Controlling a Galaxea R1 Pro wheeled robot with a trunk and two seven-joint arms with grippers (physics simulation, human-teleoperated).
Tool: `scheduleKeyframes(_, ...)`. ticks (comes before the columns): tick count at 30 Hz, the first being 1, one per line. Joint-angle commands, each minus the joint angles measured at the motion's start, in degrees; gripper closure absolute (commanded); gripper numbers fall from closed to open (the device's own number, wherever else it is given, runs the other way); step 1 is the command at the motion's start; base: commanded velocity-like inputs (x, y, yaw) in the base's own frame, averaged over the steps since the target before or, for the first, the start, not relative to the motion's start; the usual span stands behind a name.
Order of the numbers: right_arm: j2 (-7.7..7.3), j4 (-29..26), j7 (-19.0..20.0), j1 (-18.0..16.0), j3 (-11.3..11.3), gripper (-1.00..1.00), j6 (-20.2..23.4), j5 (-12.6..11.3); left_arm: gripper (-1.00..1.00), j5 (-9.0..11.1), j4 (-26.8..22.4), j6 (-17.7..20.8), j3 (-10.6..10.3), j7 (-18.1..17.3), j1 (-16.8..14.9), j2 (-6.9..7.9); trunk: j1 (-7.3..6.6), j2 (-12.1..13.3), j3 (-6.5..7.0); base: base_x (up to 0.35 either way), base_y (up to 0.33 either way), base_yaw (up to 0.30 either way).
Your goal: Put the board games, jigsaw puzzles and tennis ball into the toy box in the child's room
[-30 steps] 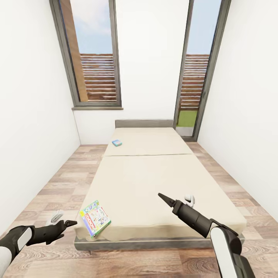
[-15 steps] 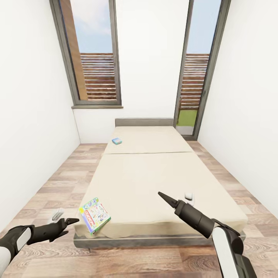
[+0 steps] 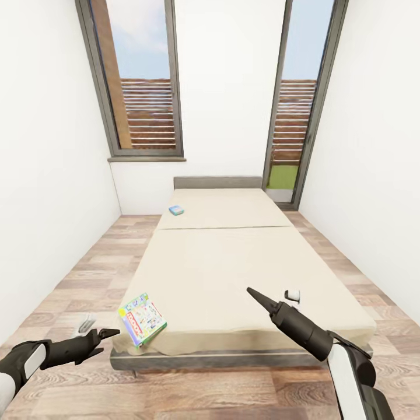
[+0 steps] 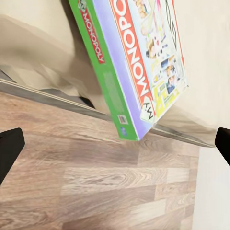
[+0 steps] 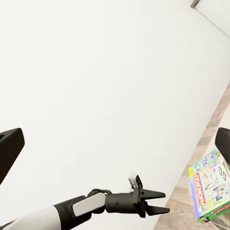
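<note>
Monopoly board game [image 3: 142, 318] sits just ahead of the left gripper [image 3: 100, 336], whose fingers are spread with nothing between them, hovering over the wood-plank floor [image 3: 87, 274] beside the near left corner of the bed [image 3: 233, 274], while the right gripper [image 3: 274, 299] hangs over the mattress's near right part with its fingers parted and empty. That box lies flat at the corner, its long axis slanting toward the foot edge and one corner jutting past it. Two board games are on the beige bed, the second a small blue one [image 3: 176, 209] far up near the grey headboard [image 3: 217, 182], between white walls [image 3: 46, 175] and two tall dark-framed windows [image 3: 140, 87].
</note>
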Motion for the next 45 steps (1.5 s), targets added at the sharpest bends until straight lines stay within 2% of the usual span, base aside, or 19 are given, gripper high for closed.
scheduleKeyframes(1, 0.07, -0.01, 0.17, -0.05, -0.12, -1.00, 0.27, -0.05, -1.00, 0.29, 0.01, 0.39, 0.03, -0.04, -0.03, 0.03, 0.22, -0.44, -0.24, 0.000, 0.000, 0.000)
scheduleKeyframes(10, 0.14, 0.04, 0.34, -0.05, -0.17, -1.00, 0.06, -0.05, -1.00, 0.21, 0.01, 0.39, 0.07, -2.97, -0.03, 0.15, 2.20, -4.05, -1.86, 0.000, 0.000, 0.000)
scheduleKeyframes(29, 0.20, 0.08, 0.22, -0.05, 0.05, -1.00, -0.04, 0.01, -1.00, 0.28, -0.15, 0.39, 0.15, -3.91, -0.03, 0.27, 6.37, -11.67, -5.27, 0.000, 0.000, 0.000)
scheduleKeyframes(31, 0.21, 0.08, 0.17, -0.05, 0.17, -1.00, -0.07, 0.02, -1.00, 0.29, -0.16, 0.39, 0.15, -4.84, -0.08, 0.27, 6.81, -12.47, -5.63, 0.000, 0.000, 0.000)
scheduleKeyframes(36, 0.26, 0.13, 0.13, -0.05, 0.41, -1.00, -0.09, 0.18, -1.00, 0.15, -0.35, 0.17, 0.02, -12.50, -0.10, 0.45, 7.91, -14.48, -6.52, 0.000, 0.000, 0.000)
scheduleKeyframes(45, 0.38, 0.17, 0.13, -0.06, 0.52, -1.00, -0.09, 0.66, -1.00, 0.19, -1.17, 0.12, -0.05, -16.69, -0.12, 1.29, 8.13, -14.88, -6.70, 0.000, 0.000, 0.000)
